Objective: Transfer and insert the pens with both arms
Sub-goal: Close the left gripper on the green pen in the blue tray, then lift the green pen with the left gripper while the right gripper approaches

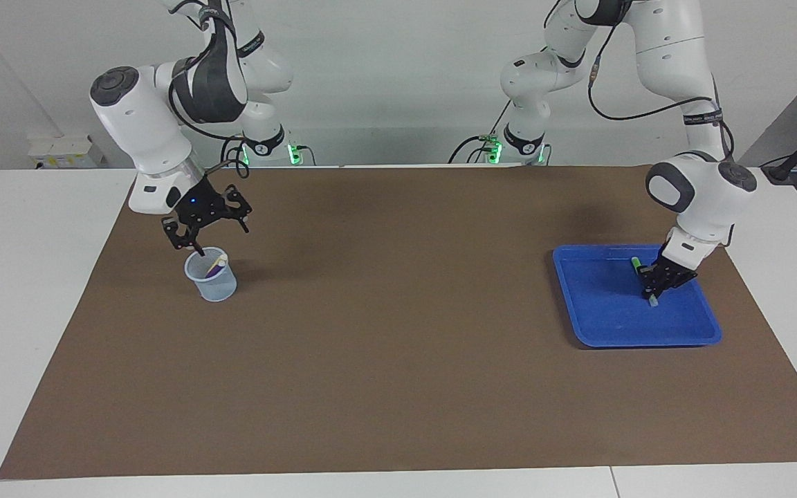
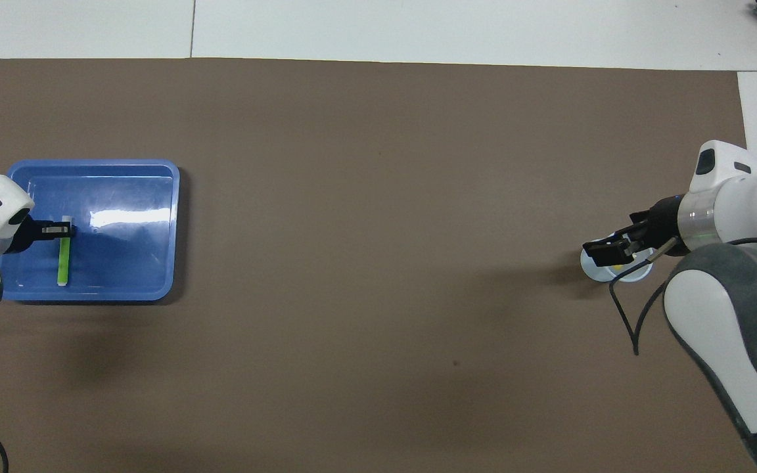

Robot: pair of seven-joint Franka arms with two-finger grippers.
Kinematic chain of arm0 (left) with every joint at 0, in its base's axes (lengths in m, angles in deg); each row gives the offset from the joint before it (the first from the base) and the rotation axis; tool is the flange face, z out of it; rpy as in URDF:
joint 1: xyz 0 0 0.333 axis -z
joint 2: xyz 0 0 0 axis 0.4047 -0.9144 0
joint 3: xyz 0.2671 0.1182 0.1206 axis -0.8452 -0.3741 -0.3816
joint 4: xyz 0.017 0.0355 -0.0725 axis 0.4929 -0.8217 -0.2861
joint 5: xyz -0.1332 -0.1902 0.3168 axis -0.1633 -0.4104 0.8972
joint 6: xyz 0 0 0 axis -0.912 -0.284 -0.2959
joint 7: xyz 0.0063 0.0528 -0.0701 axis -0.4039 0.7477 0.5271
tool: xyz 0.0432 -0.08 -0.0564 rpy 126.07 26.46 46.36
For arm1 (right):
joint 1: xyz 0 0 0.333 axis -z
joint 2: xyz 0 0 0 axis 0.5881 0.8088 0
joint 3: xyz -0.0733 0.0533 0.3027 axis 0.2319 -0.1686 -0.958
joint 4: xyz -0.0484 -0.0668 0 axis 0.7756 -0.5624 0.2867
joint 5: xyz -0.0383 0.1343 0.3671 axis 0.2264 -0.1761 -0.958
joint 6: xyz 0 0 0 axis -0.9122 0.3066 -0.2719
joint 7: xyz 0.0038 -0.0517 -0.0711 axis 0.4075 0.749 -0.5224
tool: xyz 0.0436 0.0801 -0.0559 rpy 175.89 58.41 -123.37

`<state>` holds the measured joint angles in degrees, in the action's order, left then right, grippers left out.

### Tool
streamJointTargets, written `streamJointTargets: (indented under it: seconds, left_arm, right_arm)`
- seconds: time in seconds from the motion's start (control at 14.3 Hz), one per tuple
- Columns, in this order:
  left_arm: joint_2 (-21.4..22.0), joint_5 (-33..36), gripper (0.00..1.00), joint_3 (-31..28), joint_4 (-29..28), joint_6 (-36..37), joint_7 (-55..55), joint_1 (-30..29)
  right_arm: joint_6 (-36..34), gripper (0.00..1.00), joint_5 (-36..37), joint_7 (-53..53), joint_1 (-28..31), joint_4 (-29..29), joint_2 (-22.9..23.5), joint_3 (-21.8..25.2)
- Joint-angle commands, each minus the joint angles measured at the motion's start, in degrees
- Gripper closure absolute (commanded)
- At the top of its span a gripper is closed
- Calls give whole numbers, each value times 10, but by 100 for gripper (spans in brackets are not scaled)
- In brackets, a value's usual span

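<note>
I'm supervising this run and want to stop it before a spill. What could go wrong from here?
The left gripper is shut on the green pen off-centre in the blue tray; the pen may tilt or slip when lifted. The open right gripper hangs just over the cup with two pens; it could knock the cup over.
</note>
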<state>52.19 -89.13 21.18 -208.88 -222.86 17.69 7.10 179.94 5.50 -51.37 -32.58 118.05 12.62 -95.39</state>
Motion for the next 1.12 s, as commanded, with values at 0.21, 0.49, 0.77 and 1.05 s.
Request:
streamJointTargets:
  seconds: [0.21, 0.49, 0.77, 1.05]
  left_arm:
    - [-18, 12, 100, 1, -8, -22, 54, 15]
    - [-12, 11, 100, 0, 36, 65, 153, 45]
    - [12, 11, 100, 1, 82, 163, 258, 70]
    - [52, 10, 100, 5, 91, 233, 353, 83]
  right_arm:
    - [-8, 0, -46, 71, -10, 3, -10, -2]
    - [-8, 0, -63, 106, -10, 3, -11, -8]
    - [-8, 0, -79, 150, -10, 4, -11, -12]
    - [-12, 0, -114, 219, -10, 3, -11, -22]
